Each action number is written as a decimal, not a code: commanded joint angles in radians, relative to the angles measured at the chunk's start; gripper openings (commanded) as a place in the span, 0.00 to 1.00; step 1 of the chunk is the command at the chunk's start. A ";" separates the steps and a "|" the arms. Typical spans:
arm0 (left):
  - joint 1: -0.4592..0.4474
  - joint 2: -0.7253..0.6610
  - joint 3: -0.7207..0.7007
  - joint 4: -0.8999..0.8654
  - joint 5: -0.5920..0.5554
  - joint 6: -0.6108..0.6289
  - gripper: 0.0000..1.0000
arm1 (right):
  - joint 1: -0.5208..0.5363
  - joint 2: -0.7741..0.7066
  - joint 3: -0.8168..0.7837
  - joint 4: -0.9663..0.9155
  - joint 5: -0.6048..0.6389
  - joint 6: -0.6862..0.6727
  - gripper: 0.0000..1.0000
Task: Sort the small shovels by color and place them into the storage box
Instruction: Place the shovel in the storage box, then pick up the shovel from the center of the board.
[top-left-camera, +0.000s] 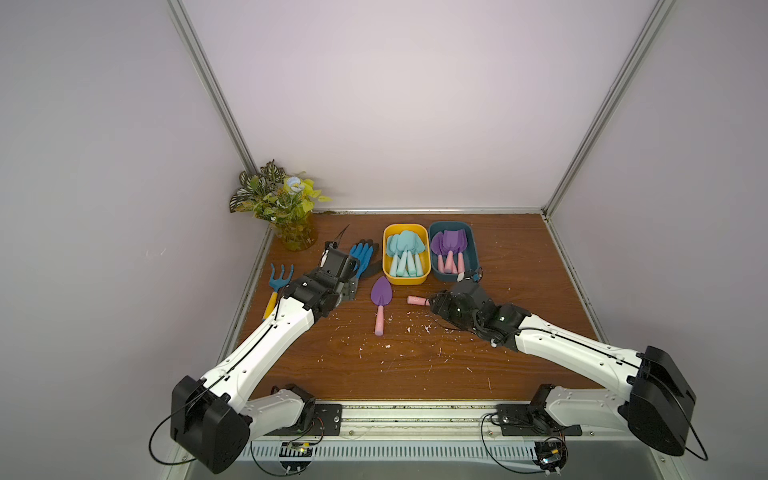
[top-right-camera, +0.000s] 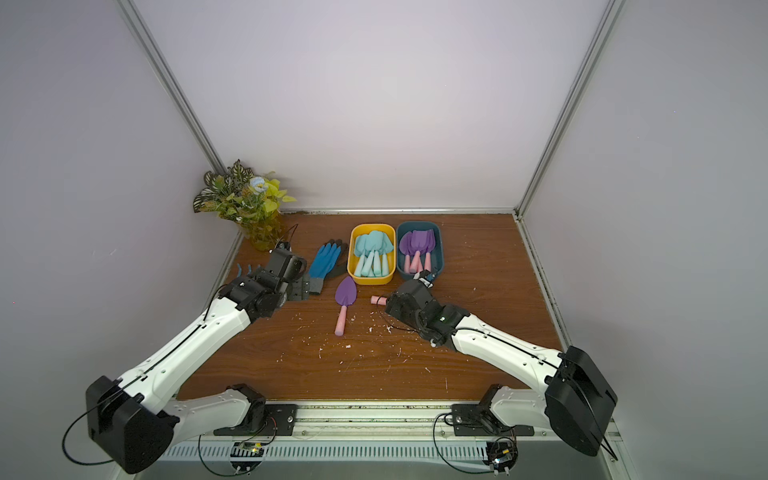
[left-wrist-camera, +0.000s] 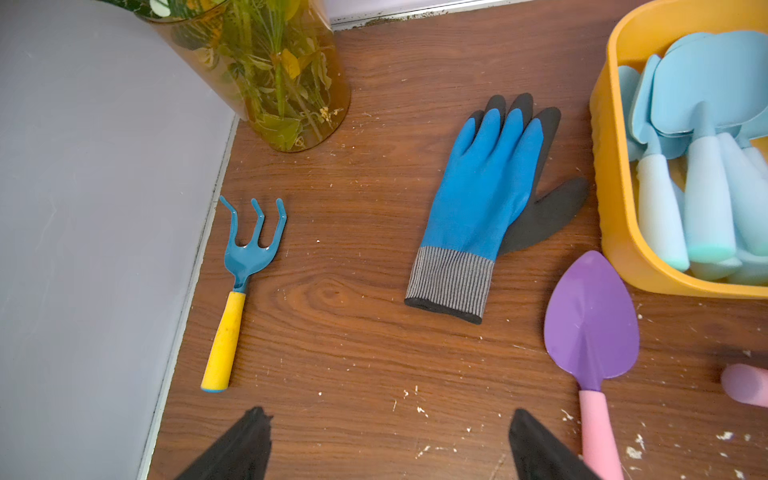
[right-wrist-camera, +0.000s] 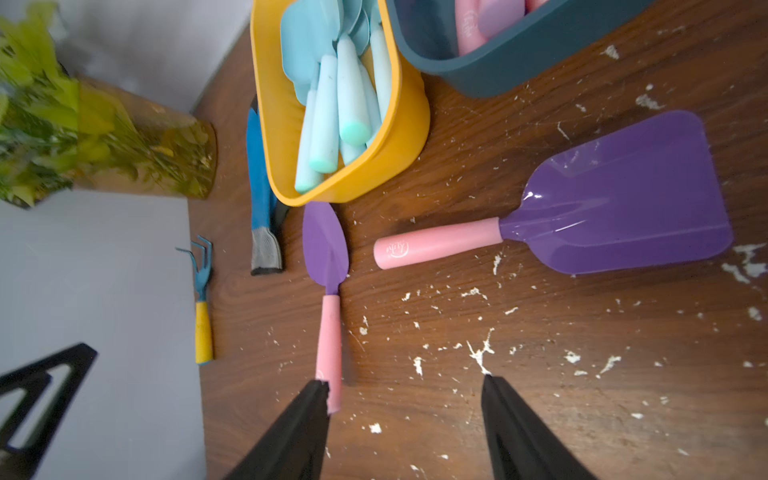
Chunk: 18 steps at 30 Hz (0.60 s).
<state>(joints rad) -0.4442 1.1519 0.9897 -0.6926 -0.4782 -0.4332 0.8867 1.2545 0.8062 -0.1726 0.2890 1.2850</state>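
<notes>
Left jaws stand spread wide and empty. In the left wrist view the two black fingers (left-wrist-camera: 245, 444) sit far apart above bare counter (left-wrist-camera: 353, 353) and touch nothing. The right jaws are parted too, less widely, with only wood and white crumbs (right-wrist-camera: 478, 353) between them. One right finger (right-wrist-camera: 299, 428) overlaps the end of a pink handle in the right wrist view; whether it touches cannot be told.

Farthest left on the counter lies a blue three-pronged rake (top-left-camera: 280, 278) with a yellow handle, near the wall. Next comes a single glove, blue with black fingertips and thumb. Just beside it, a pointed purple shovel (top-left-camera: 380, 291) lies flat and loose, its blade tip close to the yellow box (top-left-camera: 405, 281) and its pink handle towards the robot. That box holds several pale aqua shovels (top-left-camera: 405, 249), heaped with blades to the back and handles to the front.

A square-bladed purple shovel (right-wrist-camera: 623, 195) also lies loose on the counter before the boxes. In both top views only its pink handle end (top-left-camera: 415, 300) shows past the right wrist. The dark teal box (top-left-camera: 451, 276) touches the yellow one on the right and holds purple shovels (top-left-camera: 451, 243), at least three pink handles showing.
</notes>
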 joint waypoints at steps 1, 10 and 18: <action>0.020 -0.029 -0.054 0.035 -0.022 -0.012 0.94 | 0.025 0.016 0.060 -0.052 0.162 0.235 0.66; 0.029 -0.026 -0.149 0.076 -0.012 0.002 0.94 | 0.028 0.160 0.115 -0.088 0.087 0.504 0.70; 0.033 -0.050 -0.185 0.105 -0.012 0.005 0.95 | 0.013 0.244 0.172 -0.082 0.047 0.627 0.74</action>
<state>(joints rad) -0.4240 1.1206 0.8097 -0.6083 -0.4786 -0.4362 0.9073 1.4918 0.9257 -0.2516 0.3523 1.8343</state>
